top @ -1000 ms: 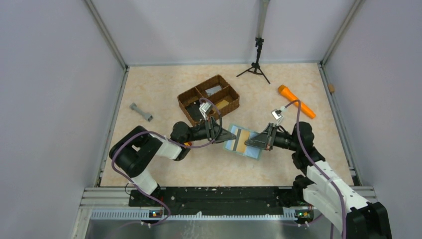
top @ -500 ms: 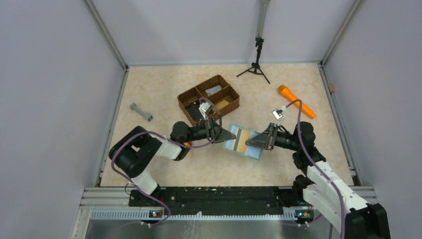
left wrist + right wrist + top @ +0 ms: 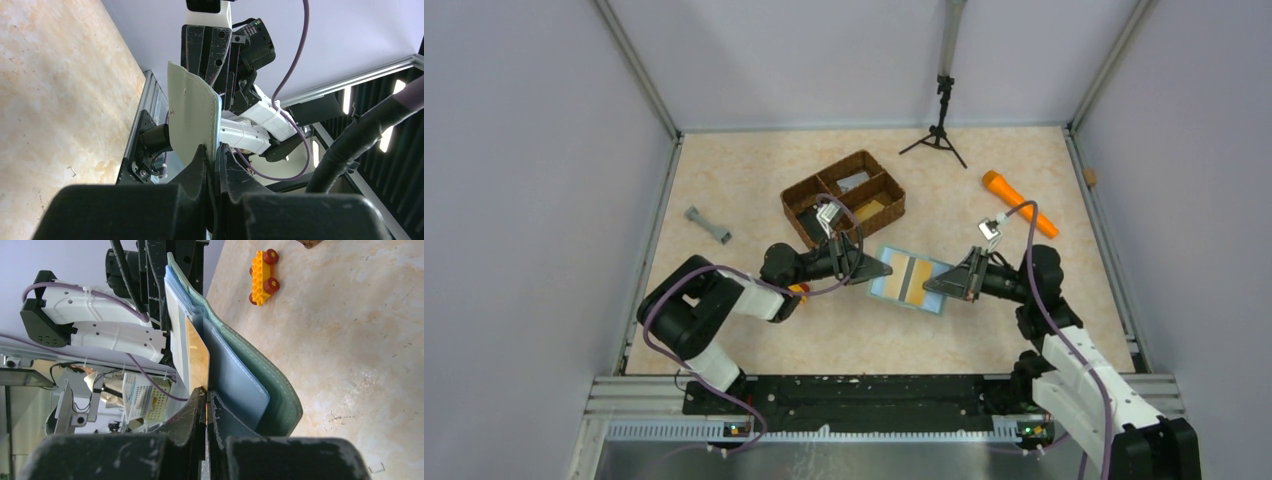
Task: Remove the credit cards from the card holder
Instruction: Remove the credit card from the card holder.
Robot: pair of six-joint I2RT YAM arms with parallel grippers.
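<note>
You've pulled the card holder (image 3: 909, 280) flatter, left gripper jaws pinching its left end, right gripper jaws at the gold card's edge (card (image 3: 197, 355) still tucked inside).

The flat grey-green folding card holder (image 3: 887, 283) is spread open mid-worktop, pale blue-clear pockets upward, pinched at its left edge. A thin golden-tan card (image 3: 198, 356) sits inside.

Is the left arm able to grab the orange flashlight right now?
Probably not. The left gripper is shut on the card holder, and the orange flashlight lies far across the table, beyond the right arm.
</note>
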